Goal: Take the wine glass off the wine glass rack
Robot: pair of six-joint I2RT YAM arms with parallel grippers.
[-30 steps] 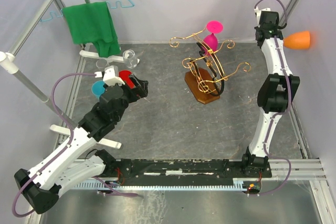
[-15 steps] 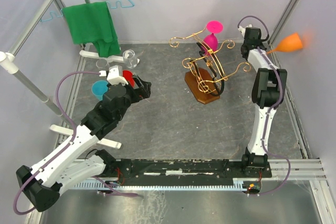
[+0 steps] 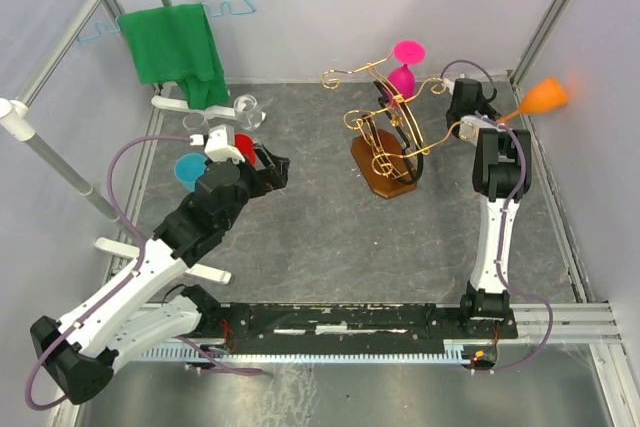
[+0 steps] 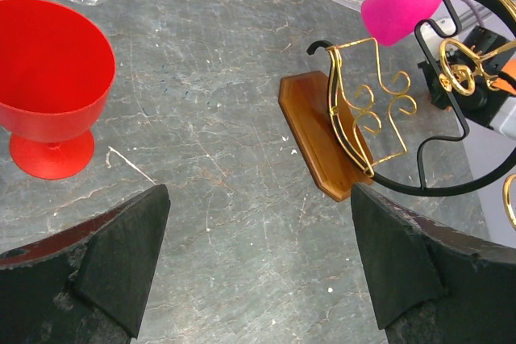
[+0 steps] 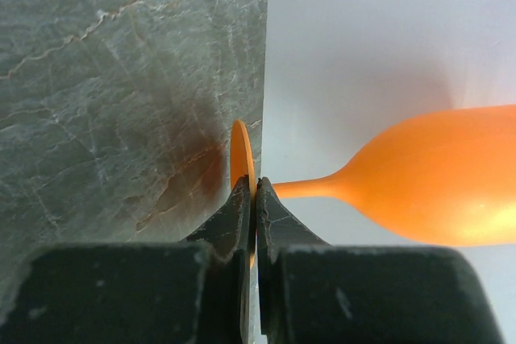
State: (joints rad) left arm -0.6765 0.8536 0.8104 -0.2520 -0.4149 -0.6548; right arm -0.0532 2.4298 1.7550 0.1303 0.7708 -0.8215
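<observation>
The wine glass rack [image 3: 395, 117] of gold wire stands on its brown wooden base [image 3: 385, 175] at the middle back. A pink wine glass [image 3: 404, 67] hangs upside down on its far arm. My right gripper [image 3: 498, 121] is shut on the foot disc [image 5: 240, 152] of an orange wine glass [image 3: 545, 95] and holds it in the air, tipped sideways, right of the rack and apart from it. The orange bowl [image 5: 435, 179] points at the right wall. My left gripper [image 3: 272, 169] is open and empty, left of the rack. Its view shows the base [image 4: 318, 130] and pink glass [image 4: 411, 6].
A red glass [image 4: 52, 78], a clear glass [image 3: 248, 109] and a blue cup [image 3: 187, 169] stand at the left near my left gripper. A turquoise hanger with a green towel [image 3: 180, 42] hangs at the back left. Metal poles [image 3: 60, 47] slant along the left side. The wall is close on the right.
My right arm has swung left and towards the rack with the orange wine glass, and the glass has tilted. My left gripper has barely moved.
</observation>
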